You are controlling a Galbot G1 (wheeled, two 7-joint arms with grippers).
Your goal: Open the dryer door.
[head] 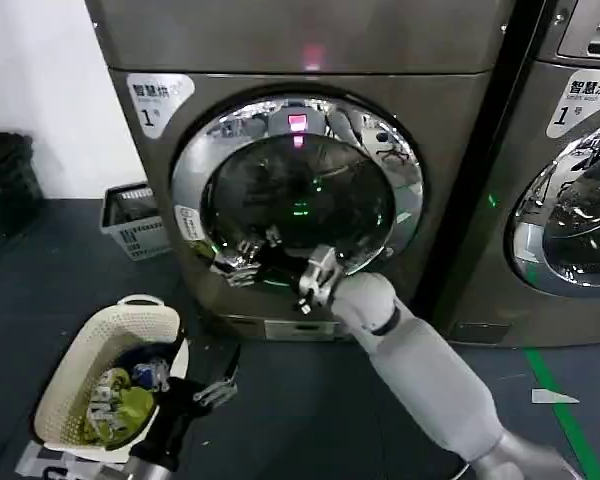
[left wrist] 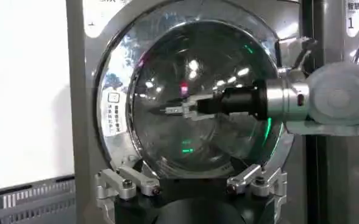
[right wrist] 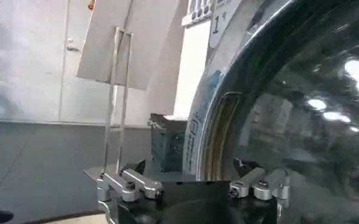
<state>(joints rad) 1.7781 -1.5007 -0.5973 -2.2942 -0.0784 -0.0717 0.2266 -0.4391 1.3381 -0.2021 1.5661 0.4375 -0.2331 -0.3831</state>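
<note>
Gleaming round glass dryer door (head: 298, 195)

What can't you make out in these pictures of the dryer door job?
- Head view: whether the right gripper touches the dryer door; reflections in the glass confuse it.
- Right wrist view: the door handle, cut off by the edge.
- Head view: what the laundry basket holds, partly hidden by the left gripper.

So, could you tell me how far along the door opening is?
Approach is still under way: the right gripper is at the lower part of the dryer door, fingers open. The door sits shut in its chrome ring, so gripping and pulling remain. The left gripper waits low beside the laundry basket.
</note>
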